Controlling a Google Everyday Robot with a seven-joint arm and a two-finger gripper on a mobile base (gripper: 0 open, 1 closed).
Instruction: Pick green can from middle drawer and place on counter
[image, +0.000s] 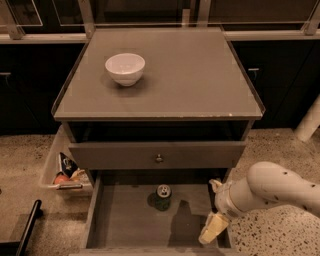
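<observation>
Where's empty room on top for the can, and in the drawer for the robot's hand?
The counter is bare everywhere right of and in front of the white bowl. In the middle drawer, the floor left of the green can is free; the right side is free too, with the gripper by the right wall.

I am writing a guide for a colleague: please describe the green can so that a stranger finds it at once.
Under the grey counter with the white bowl, the middle drawer stands pulled out. On its floor, near the back, the green can stands upright. It is the only object inside, dark with a silver top; the claw hangs apart from it at the drawer's right wall.
</observation>
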